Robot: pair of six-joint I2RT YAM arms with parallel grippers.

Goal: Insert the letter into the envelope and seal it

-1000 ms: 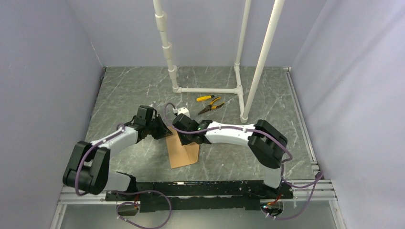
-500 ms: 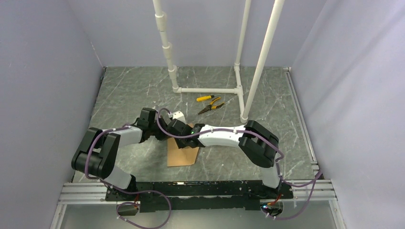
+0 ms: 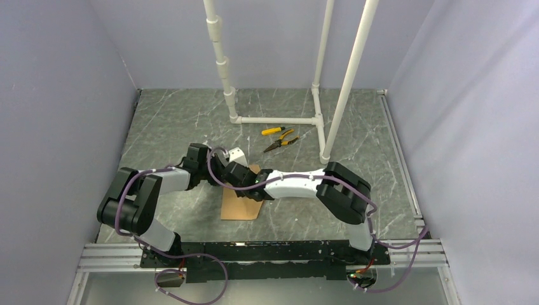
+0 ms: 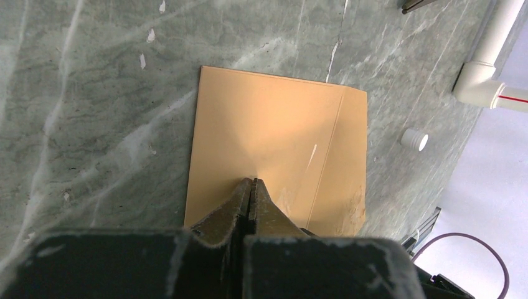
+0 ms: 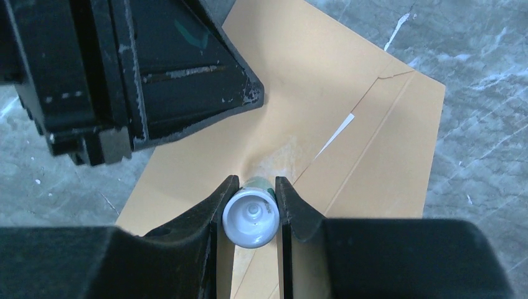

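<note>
The brown envelope (image 3: 240,208) lies flat on the marble table, with fold seams showing in the left wrist view (image 4: 274,131) and the right wrist view (image 5: 367,156). My left gripper (image 3: 215,171) is shut and its tips (image 4: 251,182) press down on the envelope. My right gripper (image 3: 234,178) is shut on a white glue stick with a green label (image 5: 251,218), whose far end touches the envelope by a seam. The two grippers sit close together over the envelope's far end. A white sliver of the letter shows at the envelope's seam.
A white PVC pipe frame (image 3: 273,119) stands at the back. Yellow-handled pliers (image 3: 279,141) and a second yellow-handled tool (image 3: 273,131) lie in front of it. A small white cap (image 4: 414,138) stands on the table beyond the envelope. Grey walls close both sides.
The right gripper has moved left and lower onto the envelope with the glue stick. The envelope's raised far end has come down flat and it has shifted slightly left. The left arm has folded in closer.
</note>
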